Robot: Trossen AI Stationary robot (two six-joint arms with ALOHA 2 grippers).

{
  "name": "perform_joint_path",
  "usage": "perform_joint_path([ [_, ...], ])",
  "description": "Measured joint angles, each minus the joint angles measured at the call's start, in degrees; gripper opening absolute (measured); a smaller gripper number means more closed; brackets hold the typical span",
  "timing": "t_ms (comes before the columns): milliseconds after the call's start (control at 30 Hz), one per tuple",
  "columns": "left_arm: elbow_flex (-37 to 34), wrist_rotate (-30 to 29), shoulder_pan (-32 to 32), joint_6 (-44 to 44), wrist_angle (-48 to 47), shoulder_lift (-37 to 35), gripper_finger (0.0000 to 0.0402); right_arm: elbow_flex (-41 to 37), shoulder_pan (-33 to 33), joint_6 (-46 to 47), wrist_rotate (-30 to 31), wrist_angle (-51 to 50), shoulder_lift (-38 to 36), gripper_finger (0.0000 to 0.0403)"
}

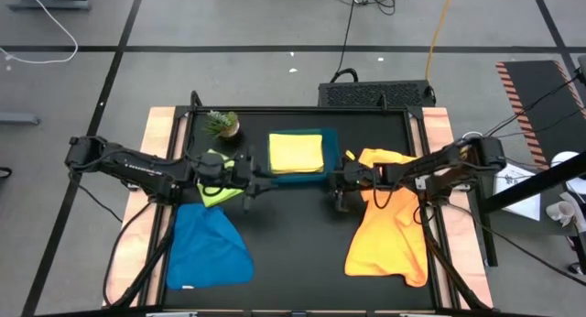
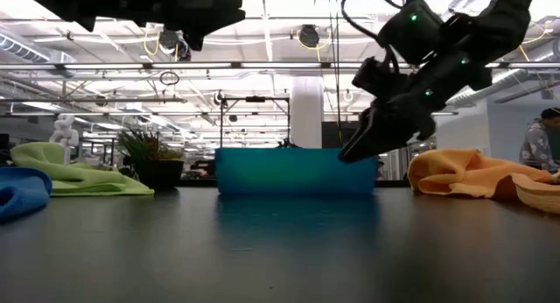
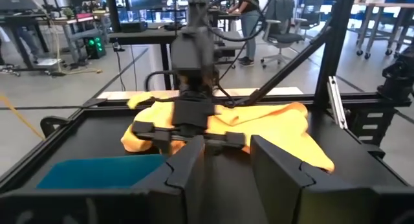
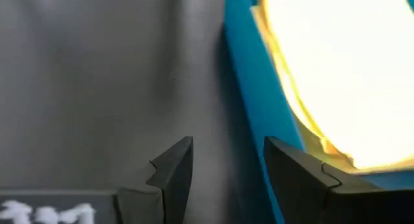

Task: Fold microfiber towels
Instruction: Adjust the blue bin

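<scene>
Both arms are dark, jointed and matte, trailing black cables. The left gripper (image 3: 223,162) has two angular black fingers (image 3: 187,169) with stepped inner edges. The right gripper (image 4: 223,169) has matching wedge-shaped fingers (image 4: 174,169), with white lettering on its body.

My left arm lies across the lime green towel (image 1: 213,191), so part of that cloth is hidden from above. The low view cuts off the blue towel (image 2: 22,194) at its edge, and my left arm there is only a dark shape running out of the top. My right arm covers part of the orange towels (image 1: 389,225); I cannot tell where one ends and the other begins. In my right wrist view the yellow towel (image 4: 336,68) is glaring, blurred and cut off, and the teal tray (image 4: 249,88) shows only parts of its walls.
</scene>
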Motion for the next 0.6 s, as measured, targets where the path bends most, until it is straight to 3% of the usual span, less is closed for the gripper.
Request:
perform_joint_path([
  [333, 0.0, -1.67, 0.07, 0.08, -2.77, 0.0, 0.0127, 0.0, -6.57, 0.0, -0.44, 6.75, 0.28, 0.018],
  [467, 0.0, -1.79, -0.05, -1.08, -3.58, 0.0, 0.0127, 0.0, -6.13, -1.62, -9.94, 9.55, 0.04, 0.018],
  [600, 0.0, -1.79, -0.09, -1.6, -3.41, 0.0, 0.0127, 0.42, -3.81, -2.62, -10.85, 13.23, 1.57, 0.018],
])
